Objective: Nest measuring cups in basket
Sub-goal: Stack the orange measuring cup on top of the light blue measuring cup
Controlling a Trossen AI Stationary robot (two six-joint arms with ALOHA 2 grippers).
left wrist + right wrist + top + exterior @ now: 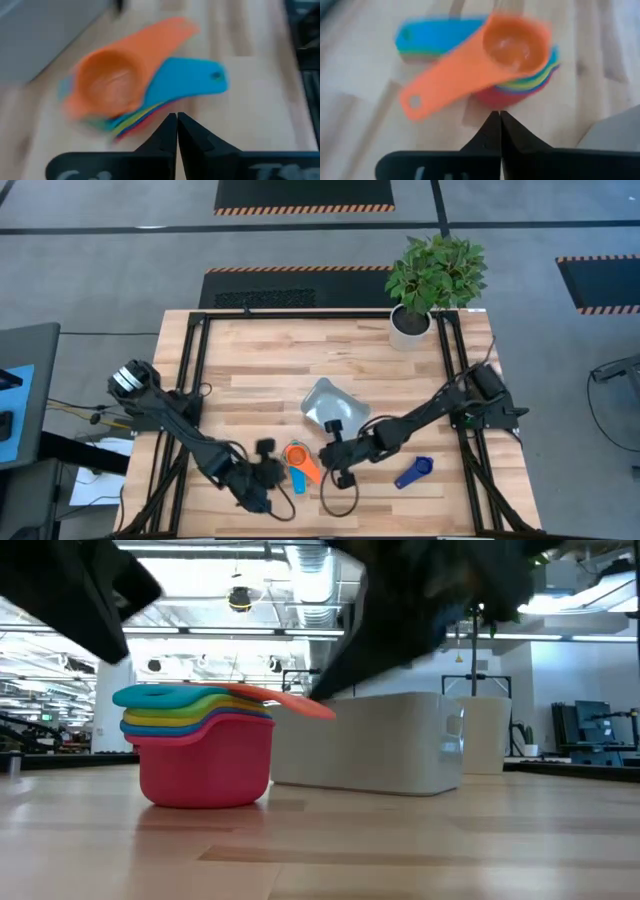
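A stack of nested measuring cups [297,457] sits on the wooden table [260,360] in the lower middle of the high view, just below and left of the silvery basket [330,404], not inside it. The low view shows the stack from the side: a red cup [206,768] at the bottom, then blue, yellow, green and light blue rims, with an orange cup [512,44] on top whose handle points a different way from the light blue handle [192,80] beneath it. A dark blue cup [414,472] lies alone at the lower right of the high view, well apart from the stack. The left gripper [262,473] sits just left of the stack, its fingers [167,134] clenched together with nothing between them. The right gripper [336,463] sits just right of the stack, below the basket, its fingers [512,134] likewise pressed shut on nothing. A potted plant [432,275] stands at the table's upper right corner.
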